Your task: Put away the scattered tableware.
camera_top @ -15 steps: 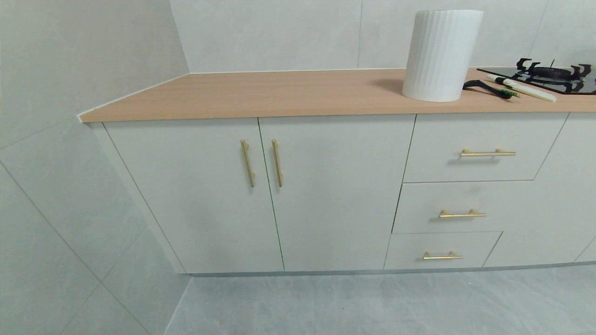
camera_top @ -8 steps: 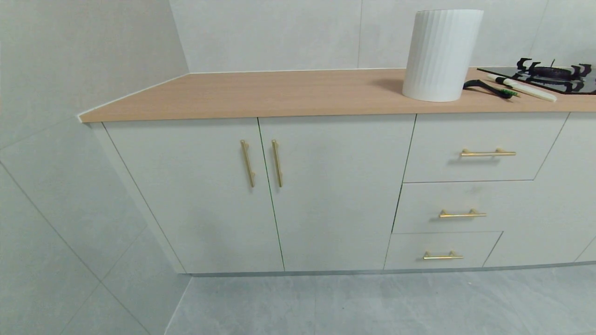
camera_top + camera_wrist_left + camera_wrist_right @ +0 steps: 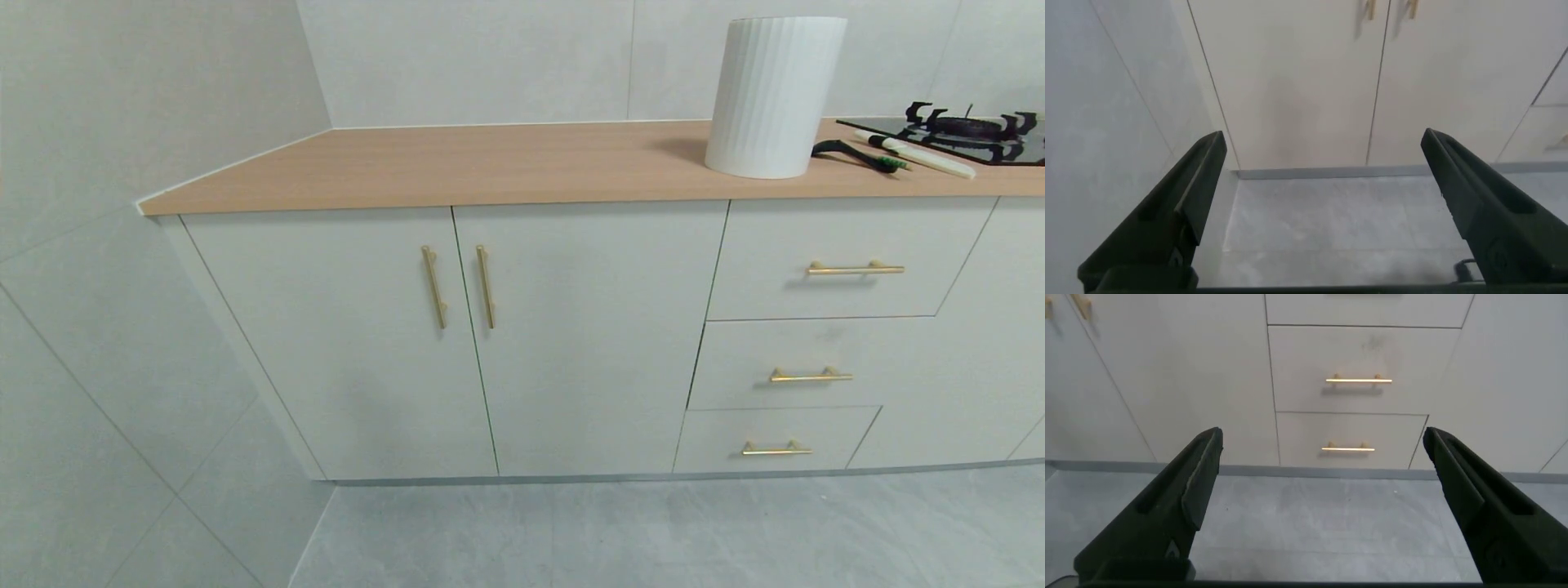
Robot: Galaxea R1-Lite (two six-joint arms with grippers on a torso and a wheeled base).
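A white ribbed cylindrical holder (image 3: 774, 96) stands on the wooden countertop (image 3: 490, 163) at the right. Just right of it lie a black-handled utensil with a green part (image 3: 857, 155) and a white-handled utensil (image 3: 922, 155), close to the counter's front edge. My left gripper (image 3: 1323, 151) hangs open low above the floor, facing the cabinet doors. My right gripper (image 3: 1323, 441) hangs open low in front of the lower drawers, with nothing between its fingers.
A black gas hob (image 3: 971, 131) sits at the far right of the counter. Below are two cabinet doors with gold handles (image 3: 457, 286) and three drawers (image 3: 849, 268). A tiled wall (image 3: 122, 245) closes the left side. Grey floor (image 3: 653, 531) lies in front.
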